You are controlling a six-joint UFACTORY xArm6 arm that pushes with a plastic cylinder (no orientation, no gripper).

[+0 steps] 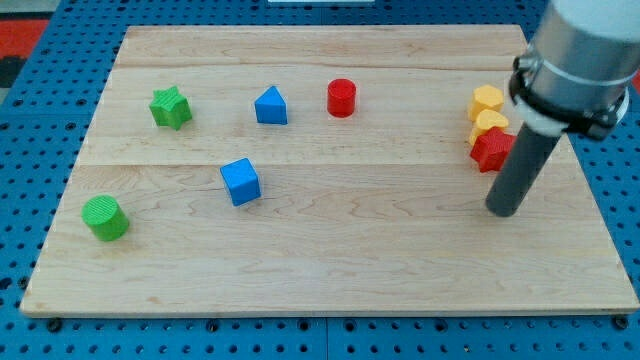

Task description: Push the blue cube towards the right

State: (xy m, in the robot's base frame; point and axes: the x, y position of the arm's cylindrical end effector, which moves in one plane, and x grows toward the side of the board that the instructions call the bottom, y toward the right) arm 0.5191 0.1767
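Observation:
The blue cube (pixel 240 182) sits on the wooden board (pixel 330 250) left of centre. My tip (pixel 503 211) rests on the board far to the view's right of the cube, just below a red star-shaped block (pixel 490 150). The rod rises up and to the right from the tip and covers part of the red block's right side.
A blue triangular block (pixel 271 106) and a red cylinder (pixel 342 98) lie near the view's top centre. A green star (pixel 171 108) is at top left, a green cylinder (pixel 105 218) at lower left. Two yellow blocks (pixel 487 112) stack above the red star.

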